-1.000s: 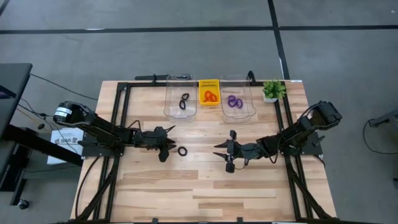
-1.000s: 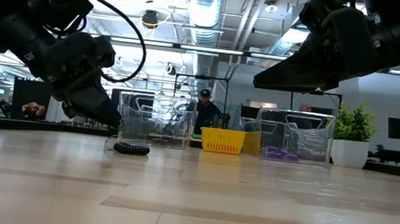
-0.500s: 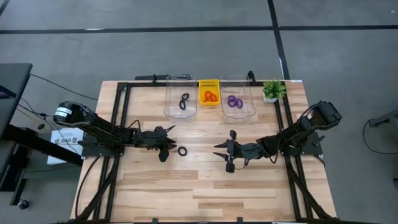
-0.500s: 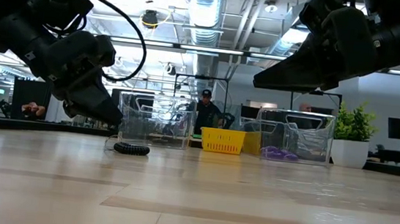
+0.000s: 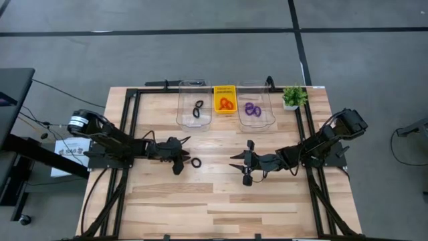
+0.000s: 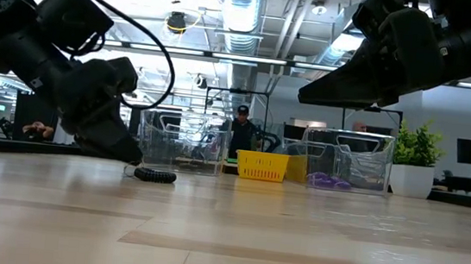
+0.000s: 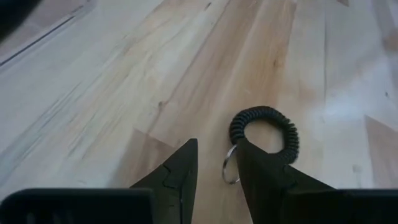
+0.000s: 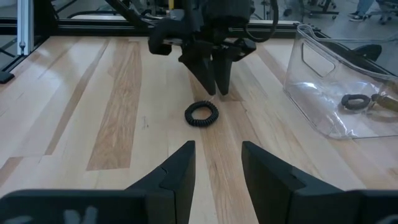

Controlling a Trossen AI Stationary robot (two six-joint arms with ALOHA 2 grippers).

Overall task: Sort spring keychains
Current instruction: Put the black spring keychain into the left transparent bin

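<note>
Two jaws, left: the left gripper point(image 7: 214, 163) stands parted with a narrow gap, empty, its tips low at the steel ring of the black coiled spring keychain point(image 7: 264, 127).
Keychain: a ribbed round loop lying flat on the pale wooden plank table point(image 5: 267, 201), small metal ring pointing toward the left gripper.
Right jaws: the right gripper point(image 5: 242, 167) hangs released and empty, well apart from the loop.
Room: bare planks lie all around the loop.
Far edge: clear plastic bin holding black coils point(image 5: 194, 107), yellow slotted basket point(image 5: 225, 99), clear plastic bin holding purple coils point(image 5: 254, 106), small green potted plant point(image 5: 293, 96).
</note>
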